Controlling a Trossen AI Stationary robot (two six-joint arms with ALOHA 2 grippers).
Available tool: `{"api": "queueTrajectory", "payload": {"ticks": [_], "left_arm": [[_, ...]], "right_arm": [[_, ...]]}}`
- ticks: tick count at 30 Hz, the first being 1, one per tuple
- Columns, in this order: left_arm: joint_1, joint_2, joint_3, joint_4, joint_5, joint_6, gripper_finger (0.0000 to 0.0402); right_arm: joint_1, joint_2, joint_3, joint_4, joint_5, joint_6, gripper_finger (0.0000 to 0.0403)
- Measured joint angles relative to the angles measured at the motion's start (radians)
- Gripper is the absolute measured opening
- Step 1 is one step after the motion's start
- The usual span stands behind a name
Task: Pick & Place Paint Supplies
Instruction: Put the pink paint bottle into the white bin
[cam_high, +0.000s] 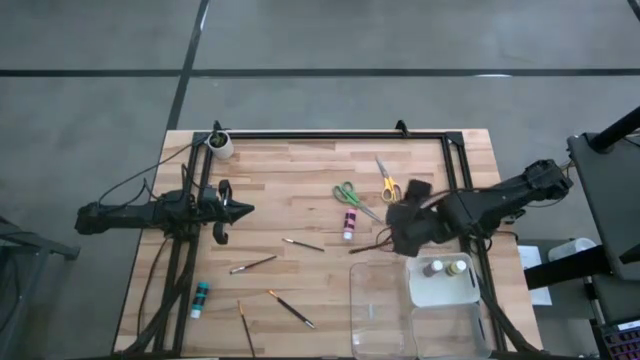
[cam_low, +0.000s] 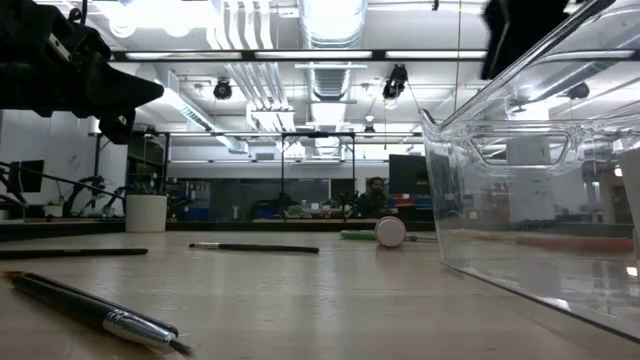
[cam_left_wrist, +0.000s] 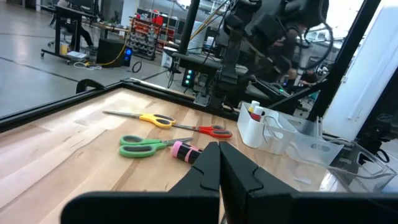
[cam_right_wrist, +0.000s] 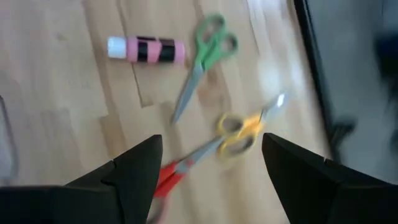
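My right gripper (cam_right_wrist: 211, 168) hangs with its jaws spread wide and nothing between them. Below the gap lie the red scissors (cam_right_wrist: 180, 171) and the yellow scissors (cam_right_wrist: 244, 130), the red blades pointing at the yellow handles. The green scissors (cam_right_wrist: 202, 62) lie just past them, and the pink bottle (cam_right_wrist: 146, 50) rests on its side beside the green blades. None of these touches my fingers (cam_right_wrist: 130, 171).

My left gripper (cam_high: 243, 210) waits on the far side of the table (cam_high: 300, 170), jaws pressed together, empty. From its wrist I see the same three scissors and the pink bottle ahead of my closed tips.

The table is pale wood planks. Brushes (cam_high: 252, 265) lie scattered near the front, with a teal bottle (cam_high: 200, 298) by the left front corner. A clear tray (cam_high: 385, 300) sits at the front right, and a white bin (cam_high: 440, 290) there holds two bottles. A white cup (cam_high: 219, 145) stands at the back left corner. Beyond the table is a workshop with ceiling ducts and strip lights.
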Motion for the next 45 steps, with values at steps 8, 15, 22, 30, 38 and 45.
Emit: {"api": "queueTrajectory", "payload": {"ticks": [8,15,22,30,38,45], "left_arm": [[0.000,0.000,0.000,0.000,0.000,0.000,0.0000],[0.000,0.000,0.000,0.000,0.000,0.000,0.0000],[0.000,0.000,0.000,0.000,0.000,0.000,0.0000],[0.000,0.000,0.000,0.000,0.000,0.000,0.0000],[0.000,0.000,0.000,0.000,0.000,0.000,0.0000],[0.000,0.000,0.000,0.000,0.000,0.000,0.0000]], "right_arm": [[-0.132,0.015,-0.011,0.246,-0.018,-0.807,0.0274],[-0.222,0.058,-0.014,0.413,-0.305,-1.135,0.0273],[-0.253,0.152,-0.014,0.448,-0.343,-1.276,0.0273],[-0.258,0.289,0.028,0.471,-0.342,-1.397,0.0274],[-0.258,0.419,0.036,0.487,-0.374,-1.419,0.0274],[-0.257,0.506,0.036,0.491,-0.372,-1.413,0.0274]]}}
